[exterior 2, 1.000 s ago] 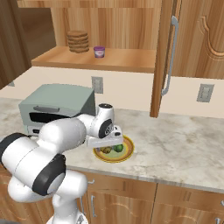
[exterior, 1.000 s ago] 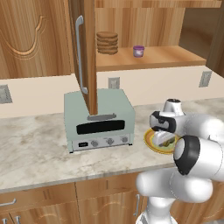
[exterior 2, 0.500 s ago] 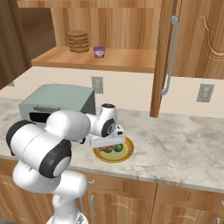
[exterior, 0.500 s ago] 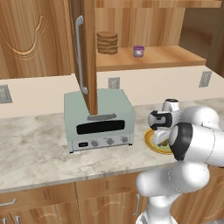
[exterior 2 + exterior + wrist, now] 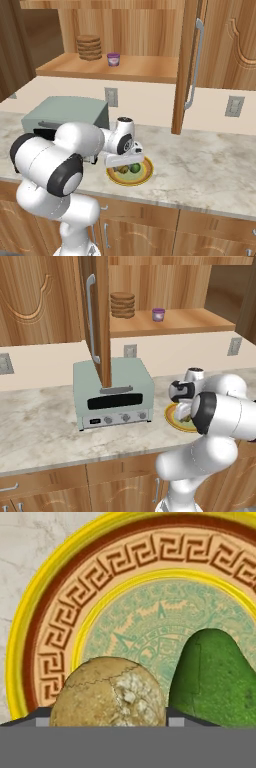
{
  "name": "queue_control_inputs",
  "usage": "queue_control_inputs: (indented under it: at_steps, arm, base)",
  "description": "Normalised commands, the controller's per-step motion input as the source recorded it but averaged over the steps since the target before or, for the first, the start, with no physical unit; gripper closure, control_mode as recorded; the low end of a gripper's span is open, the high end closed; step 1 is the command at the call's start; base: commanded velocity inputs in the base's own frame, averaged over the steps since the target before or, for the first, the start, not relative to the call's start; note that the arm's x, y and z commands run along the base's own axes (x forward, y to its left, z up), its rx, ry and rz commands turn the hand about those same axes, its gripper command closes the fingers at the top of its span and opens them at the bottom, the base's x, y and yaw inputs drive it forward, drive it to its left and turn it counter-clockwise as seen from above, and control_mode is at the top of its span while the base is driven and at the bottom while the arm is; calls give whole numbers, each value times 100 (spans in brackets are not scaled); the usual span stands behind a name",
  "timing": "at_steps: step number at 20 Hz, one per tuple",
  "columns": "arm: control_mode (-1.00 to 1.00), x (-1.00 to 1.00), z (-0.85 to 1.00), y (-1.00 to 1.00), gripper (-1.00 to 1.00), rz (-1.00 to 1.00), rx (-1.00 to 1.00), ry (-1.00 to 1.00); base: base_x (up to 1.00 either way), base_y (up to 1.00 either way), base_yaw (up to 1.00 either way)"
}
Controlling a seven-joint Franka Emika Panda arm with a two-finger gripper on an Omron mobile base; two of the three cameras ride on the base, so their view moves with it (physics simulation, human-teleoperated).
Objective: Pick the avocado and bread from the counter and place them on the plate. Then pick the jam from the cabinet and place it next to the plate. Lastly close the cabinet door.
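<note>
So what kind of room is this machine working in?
It looks like a home kitchen, computer-drawn rather than real. A toaster oven sits on a marbled stone counter above wooden drawers, and an open wall cabinet holds a small purple jar. A plate carries bread and an avocado.

— What sort of place?
— A home kitchen, rendered. Marbled stone counter (image 5: 45, 426) over wooden drawers (image 5: 40, 486), reddish wood wall cabinet (image 5: 125, 67) with door (image 5: 97, 316) open.
— Anything else pointing that way?
— Pale green toaster oven (image 5: 114, 392), wall sockets (image 5: 233, 106), stacked brown discs (image 5: 122, 304) and purple jam (image 5: 158, 314) on the shelf, food on a patterned plate (image 5: 75, 602).
</note>
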Motion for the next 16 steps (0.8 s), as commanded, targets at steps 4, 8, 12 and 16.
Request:
queue_control_inputs:
  at_steps: [4, 8, 12, 16]
  arm:
    - [-100, -5, -1, -32, -100, 0, 0, 0]
    - [-100, -12, 0, -10, -100, 0, 0, 0]
    - [-100, -8, 5, 0, -100, 0, 0, 0]
    - [-100, -35, 24, 0, -100, 0, 0, 0]
  base:
    - [0, 0, 0]
    - [0, 0, 0]
    - [0, 0, 0]
    - [0, 0, 0]
